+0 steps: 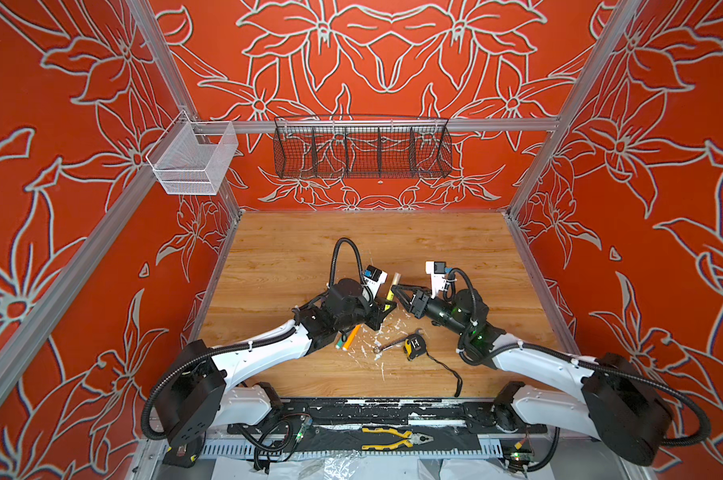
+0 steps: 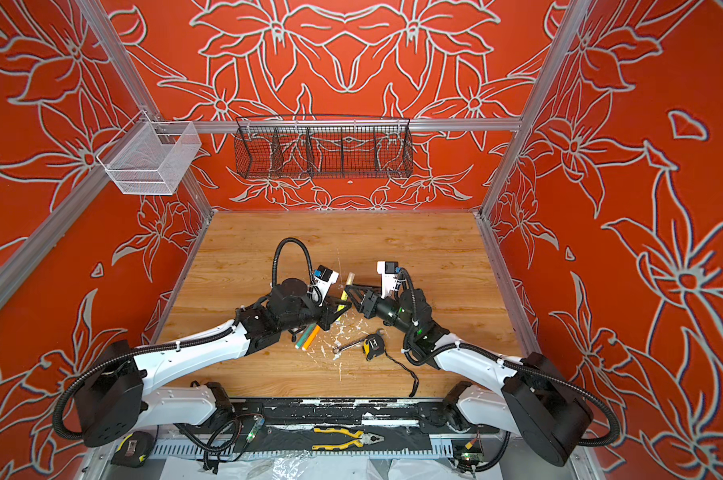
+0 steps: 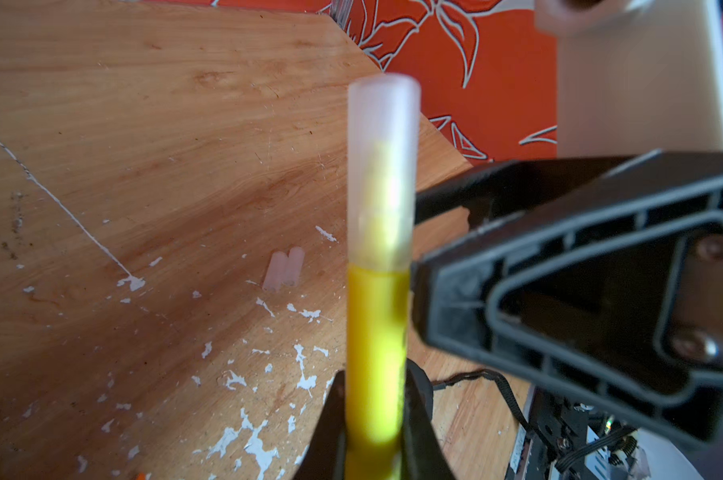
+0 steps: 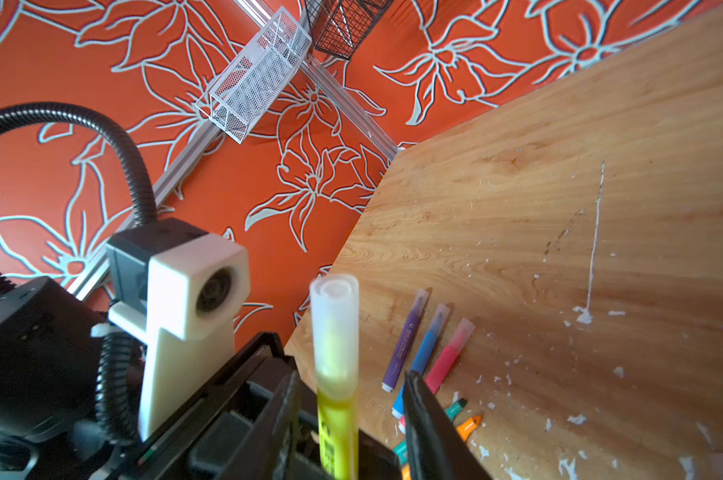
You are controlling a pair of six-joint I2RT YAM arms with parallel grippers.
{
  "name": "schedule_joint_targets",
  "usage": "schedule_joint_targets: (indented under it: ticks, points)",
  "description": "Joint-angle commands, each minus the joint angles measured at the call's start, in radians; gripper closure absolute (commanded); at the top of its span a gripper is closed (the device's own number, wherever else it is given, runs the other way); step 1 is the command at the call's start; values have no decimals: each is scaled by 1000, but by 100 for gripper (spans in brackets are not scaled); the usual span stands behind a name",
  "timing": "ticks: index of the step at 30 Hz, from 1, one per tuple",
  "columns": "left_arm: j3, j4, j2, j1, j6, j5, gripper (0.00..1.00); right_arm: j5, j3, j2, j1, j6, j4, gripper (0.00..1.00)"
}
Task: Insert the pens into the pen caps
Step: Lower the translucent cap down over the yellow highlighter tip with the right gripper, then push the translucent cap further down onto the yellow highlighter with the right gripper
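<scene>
Left claw is clenched on the yellow pen low on its barrel, holding it upright above the desk. A clear cap sits over the pen's top end, and the yellow shows through it. Right claw is released: its jaws stand either side of the pen with a gap on each side, touching nothing. In both top views the two claws meet near the middle of the desk.

On the wood, the purple pen, blue pen and pink pen lie side by side, all capped. The green pen and orange pen lie just beside them, tips bare. Two loose caps lie together, touching. A wrench and tape measure lie near the front.
</scene>
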Motion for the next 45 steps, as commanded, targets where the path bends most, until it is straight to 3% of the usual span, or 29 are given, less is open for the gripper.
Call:
schedule_joint_targets:
  ticks: [1, 5, 12, 22, 37, 45]
  points:
    - [10, 37, -18, 6, 17, -4, 100, 67, 15, -63, 3, -38, -102, 43]
    - [16, 30, -12, 6, 24, -6, 100, 95, 15, -149, 1, -90, -160, 32]
    - [52, -7, 19, -13, 55, 18, 100, 162, 11, -278, -1, -141, -252, 30]
    - [103, -71, 51, -107, 140, -74, 100, 169, 26, -321, -17, -154, -300, 44]
    - [152, -117, 99, -201, 222, -180, 100, 143, 22, -336, -46, -135, -300, 56]
    - [158, -122, 105, -209, 227, -193, 100, 119, 28, -327, -49, -137, -293, 77]
